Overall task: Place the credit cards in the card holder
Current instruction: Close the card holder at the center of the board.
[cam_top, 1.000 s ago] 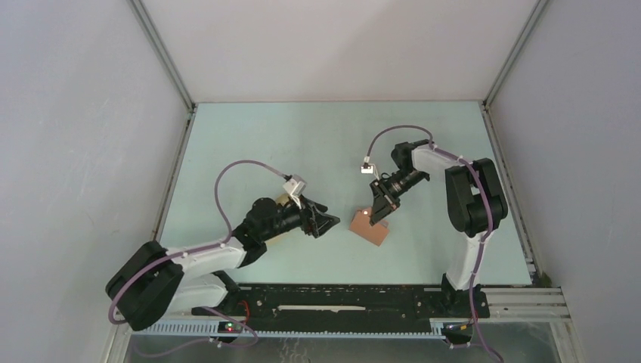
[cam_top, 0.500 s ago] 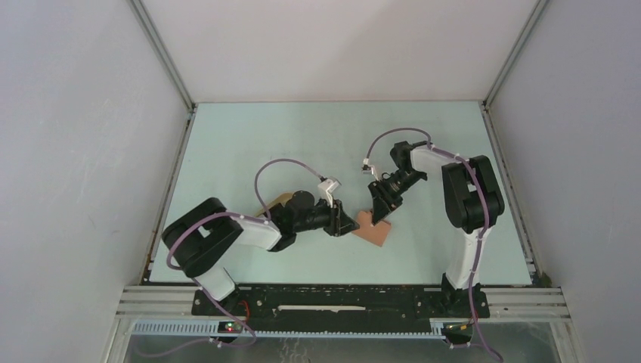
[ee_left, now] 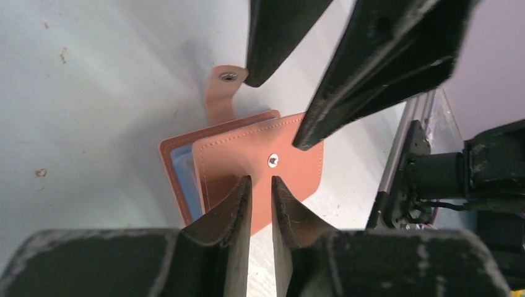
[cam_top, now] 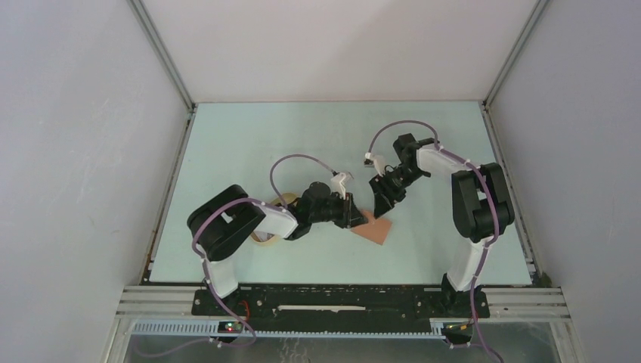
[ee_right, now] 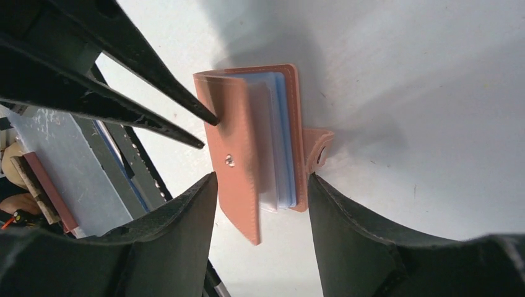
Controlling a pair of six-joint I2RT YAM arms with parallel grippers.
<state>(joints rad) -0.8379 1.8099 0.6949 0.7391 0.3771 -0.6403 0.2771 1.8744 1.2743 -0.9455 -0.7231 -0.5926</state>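
Observation:
The reddish-brown card holder lies at mid-table, its snap cover raised off the blue-grey slots. My left gripper points at the cover's edge, its jaws narrowed to a thin slit with nothing seen in the gap. In the top view the left gripper sits just left of the holder. My right gripper is open and straddles the holder's end without pinching it, one finger beside the cover and one by the snap tab. The top view shows the right gripper just behind the holder. The credit cards are out of view.
A pale tan roll of tape lies partly under my left arm's elbow. White enclosure walls ring the table, and a black rail runs along the near edge. Purple cables loop above both wrists.
My left arm has swung right to the holder's edge and its jaws have narrowed. My right gripper has opened off the holder and drawn back slightly.

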